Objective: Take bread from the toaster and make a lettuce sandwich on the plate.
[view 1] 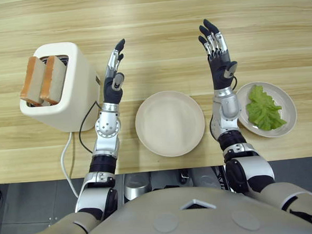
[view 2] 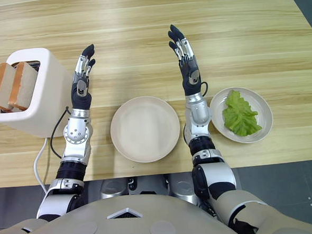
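Left eye view: both hands open and empty over the wooden table [view 1: 166, 21].
Near the front edge, the empty plate [view 1: 169, 123] sits at the middle, with the lettuce [view 1: 262, 109] on a smaller dish [view 1: 288, 99] toward the right edge. The left hand [view 1: 114, 77] and right hand [view 1: 218, 57] hang either side of the plate, fingers straight, holding nothing. Toward the left edge, two bread slices [view 1: 42, 80] stand in the toaster [view 1: 78, 95].

Both arms stretch forward, side by side. The left hand [view 1: 114, 72] and right hand [view 1: 217, 52] are flat with straight fingers (both hold nothing).
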